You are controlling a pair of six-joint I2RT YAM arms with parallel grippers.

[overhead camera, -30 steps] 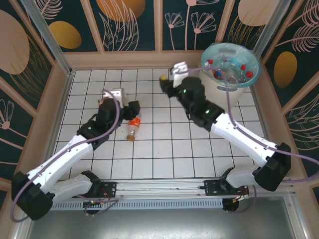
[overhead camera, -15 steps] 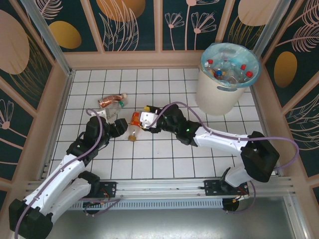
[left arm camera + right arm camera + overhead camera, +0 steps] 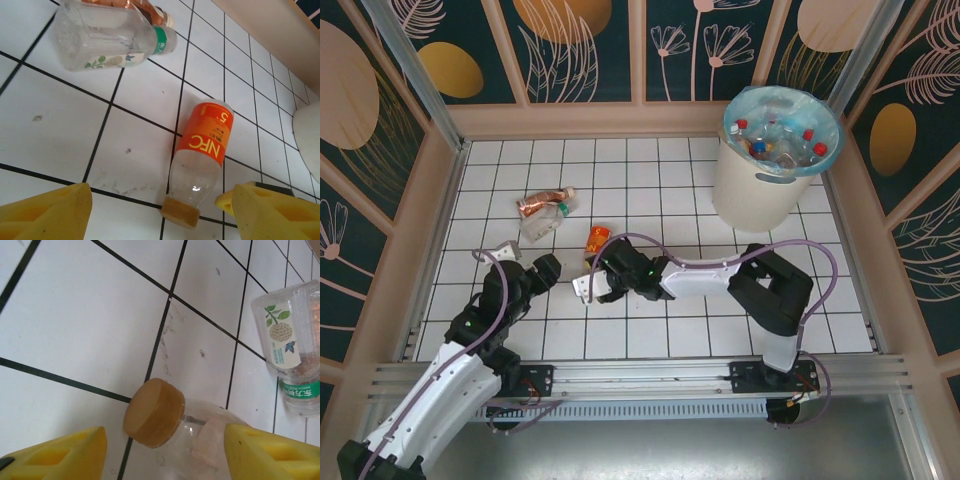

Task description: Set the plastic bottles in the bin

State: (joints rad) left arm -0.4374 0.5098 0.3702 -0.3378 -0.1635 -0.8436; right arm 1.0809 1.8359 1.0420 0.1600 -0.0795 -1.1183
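An orange-labelled plastic bottle (image 3: 597, 238) (image 3: 202, 147) lies on the white tiles, and its tan cap (image 3: 154, 412) points toward the arms. My right gripper (image 3: 588, 285) (image 3: 165, 440) is open low over the tiles, a yellow finger on either side of the cap and neck, touching neither. My left gripper (image 3: 535, 268) (image 3: 160, 200) is open just left of it, aimed at the same bottle from a short way back. A clear bottle with a green neck (image 3: 542, 222) (image 3: 105, 37) (image 3: 292, 350) and a copper-coloured bottle (image 3: 542, 201) lie further back. The bin (image 3: 760, 185) stands at the back right with several bottles (image 3: 775, 140) inside.
Wooden walls (image 3: 440, 190) enclose the tiled floor on the left, back and right. The right arm (image 3: 720, 275) is folded low across the middle of the floor. The metal rail (image 3: 640, 375) with both arm bases runs along the near edge.
The right arm swung from the bin down to the orange bottle's cap. The left arm drew back toward the near edge, uncovering the clear and copper bottles. Both grippers opened slightly.
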